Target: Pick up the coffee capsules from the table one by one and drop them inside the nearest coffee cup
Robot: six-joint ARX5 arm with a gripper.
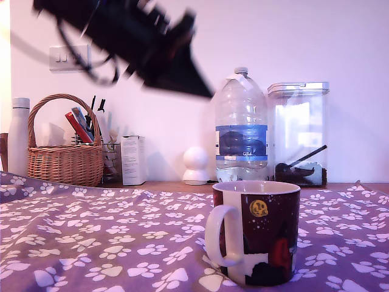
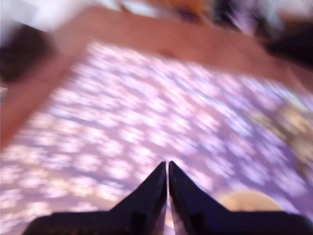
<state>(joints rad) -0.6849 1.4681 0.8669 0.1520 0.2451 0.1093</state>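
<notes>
Clearly mid-swing: claw point(image 2: 167, 169) clenched tip to tip with nothing visible between the points, raised high above the bench point(image 1: 91, 237) and smeared by motion in both views. Hard to call any capsule with confidence; only a pale, rounded, peach-coloured blur point(image 2: 249, 200) just beside the claw's tip in the wrist view, possibly one of the coffee capsules, possibly something else. None visible on the cloth in the exterior view. Coffee cup point(image 1: 258, 231) upright near the front edge, towards the exterior view's right, handle facing the exterior view's left, mouth unobstructed.

Risks from here, as judgement only:
- Descending with the points pressed together: no grip possible, just a poke that sends a small round capsule rolling across the cloth
- Moving this fast: overshoot, a late stop, or a jab into the soft cloth, bunching it and shifting whatever lies on it
- Mistaking the pale blur for a capsule when it may not be one
- Swinging low past the cup: a knock on the rim or handle, tipping it
- Releasing off-centre above the cup: capsule bouncing off the rim onto the bench
</notes>
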